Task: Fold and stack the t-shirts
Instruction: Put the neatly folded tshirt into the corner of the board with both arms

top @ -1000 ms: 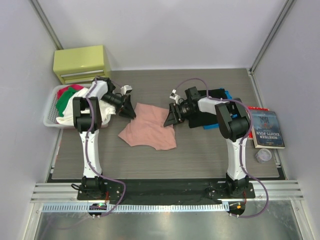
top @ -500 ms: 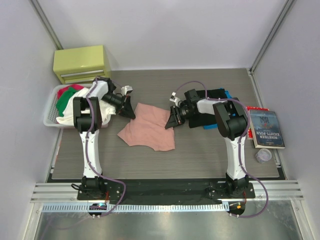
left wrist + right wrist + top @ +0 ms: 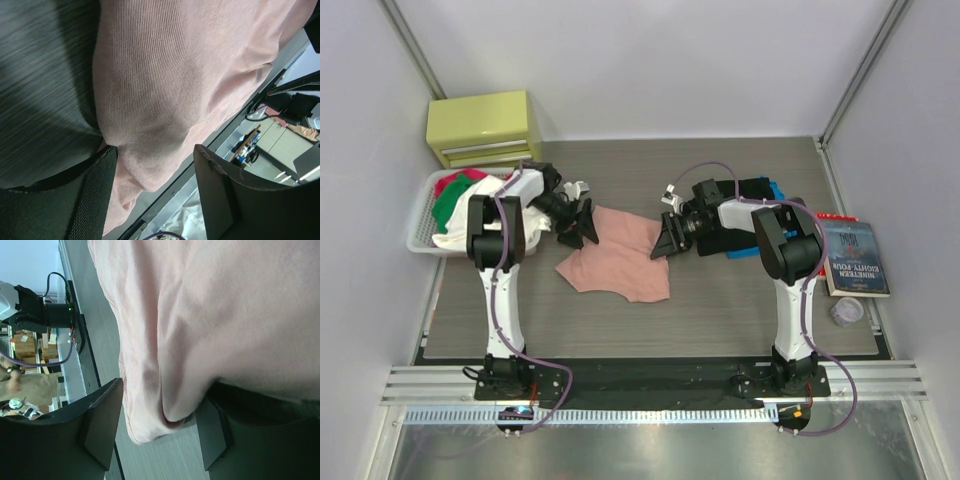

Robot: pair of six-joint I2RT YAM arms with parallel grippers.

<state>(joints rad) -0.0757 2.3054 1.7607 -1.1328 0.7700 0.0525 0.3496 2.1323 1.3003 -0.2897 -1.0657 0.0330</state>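
The place is a robotics lab cell. Its grey wood-grain tabletop (image 3: 720,310) is enclosed by plain white panel walls (image 3: 670,60) and grey aluminium frame posts (image 3: 863,65).

t-shirt (image 3: 618,262) on table (image 3: 720,310), basket (image 3: 418,215) left, book (image 3: 855,258) right

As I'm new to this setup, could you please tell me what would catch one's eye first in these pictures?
The salmon-pink t-shirt lies rumpled in the middle of the table, with the left gripper and the right gripper at its far corners, jaws open astride the cloth. At the left edge, a white basket holds red, green and white clothes, and a black t-shirt lies on the right.
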